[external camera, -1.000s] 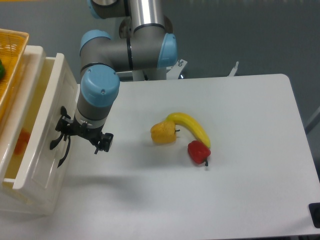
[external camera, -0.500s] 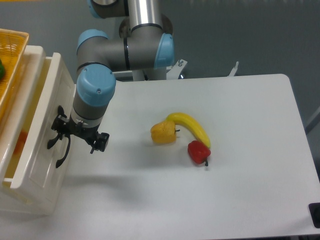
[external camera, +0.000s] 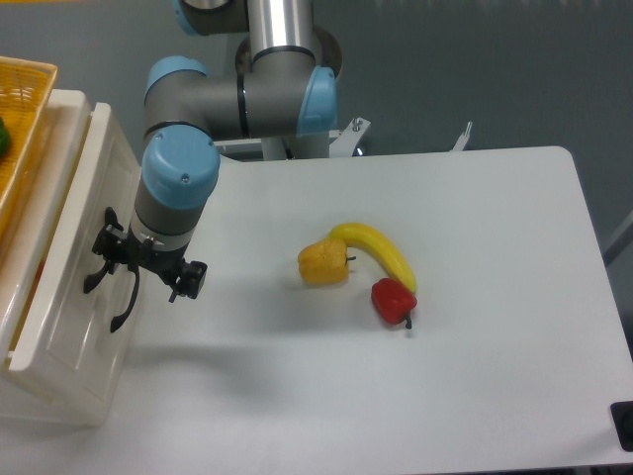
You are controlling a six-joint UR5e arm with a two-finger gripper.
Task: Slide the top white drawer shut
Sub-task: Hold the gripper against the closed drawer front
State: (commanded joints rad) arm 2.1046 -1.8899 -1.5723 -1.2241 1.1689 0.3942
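Observation:
The top white drawer (external camera: 69, 237) stands at the table's left edge, pulled out only a little, with a narrow strip of its inside showing. Its curved black handle (external camera: 91, 280) is on the front panel. My gripper (external camera: 148, 262) is open and points down right against that front panel, its left finger (external camera: 106, 244) touching or almost touching the panel beside the handle. Nothing is held between the fingers.
The lower drawer (external camera: 74, 381) with its own black handle (external camera: 122, 312) sits below. A woven yellow basket (external camera: 20, 109) rests on top of the cabinet. A yellow pepper (external camera: 324, 264), a banana (external camera: 381, 252) and a red pepper (external camera: 394, 300) lie mid-table.
My gripper has moved left against the drawer front, and the top drawer has slid leftward into the cabinet. The opening is much narrower than a second ago.

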